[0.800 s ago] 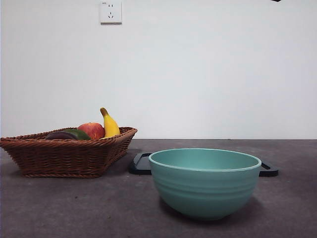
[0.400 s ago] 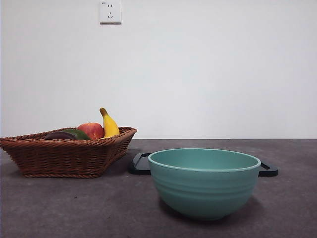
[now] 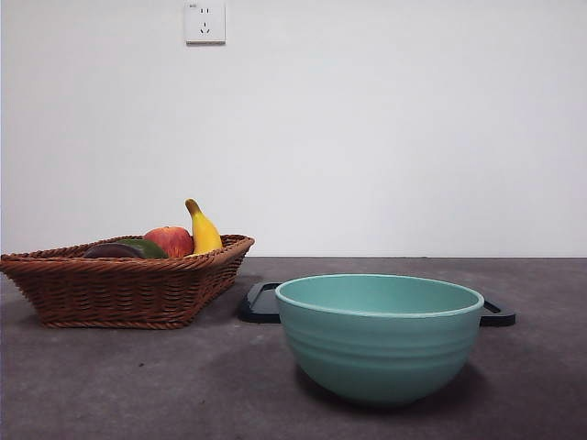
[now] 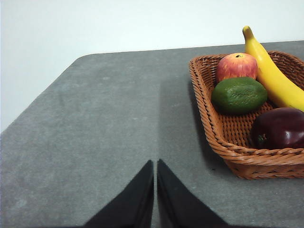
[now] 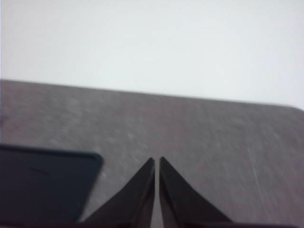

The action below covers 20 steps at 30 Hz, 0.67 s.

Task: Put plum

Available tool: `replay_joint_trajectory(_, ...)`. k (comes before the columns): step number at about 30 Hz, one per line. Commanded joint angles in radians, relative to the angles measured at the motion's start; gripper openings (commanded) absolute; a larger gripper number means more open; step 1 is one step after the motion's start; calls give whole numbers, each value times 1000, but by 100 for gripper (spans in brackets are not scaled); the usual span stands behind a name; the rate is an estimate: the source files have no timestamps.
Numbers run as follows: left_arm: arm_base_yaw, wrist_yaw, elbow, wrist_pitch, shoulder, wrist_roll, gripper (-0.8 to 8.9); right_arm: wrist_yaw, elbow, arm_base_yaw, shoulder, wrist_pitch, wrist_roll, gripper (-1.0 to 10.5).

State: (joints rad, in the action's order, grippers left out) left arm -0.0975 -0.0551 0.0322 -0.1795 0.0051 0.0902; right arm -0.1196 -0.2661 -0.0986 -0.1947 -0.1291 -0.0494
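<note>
The dark maroon plum point(image 4: 279, 128) lies in the near corner of a wicker basket point(image 4: 216, 128), beside a plump green fruit point(image 4: 239, 95), a red apple point(image 4: 237, 66) and a banana point(image 4: 273, 76). In the front view only the plum's top point(image 3: 112, 250) shows over the basket rim point(image 3: 119, 291) at the left. My left gripper point(image 4: 155, 164) is shut over bare table, off to the side of the basket. My right gripper point(image 5: 156, 161) is shut too, above the table next to a dark tray point(image 5: 42, 183). Neither gripper shows in the front view.
A teal bowl point(image 3: 379, 337) stands near the front at centre-right. Behind it lies the flat black tray point(image 3: 262, 302). A white wall with a socket point(image 3: 204, 22) backs the table.
A black arm tip at the top right corner of the front view has gone out of sight. The fruit, basket and bowl have not moved.
</note>
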Motion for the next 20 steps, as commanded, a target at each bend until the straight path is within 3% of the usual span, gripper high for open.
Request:
replay_joint_trajectory(1,-2,0,-20,-8,-2,-5,9,27,66,-2,56,29,10,8)
replay_joint_trajectory(11,-2,0,-20,-8,-2,-5,9,27,251,5,192,32,70,8)
replay_joint_trajectory(20,-2,0,-20,-8,-2,-5,9,24,256,5,192,-43,75,8)
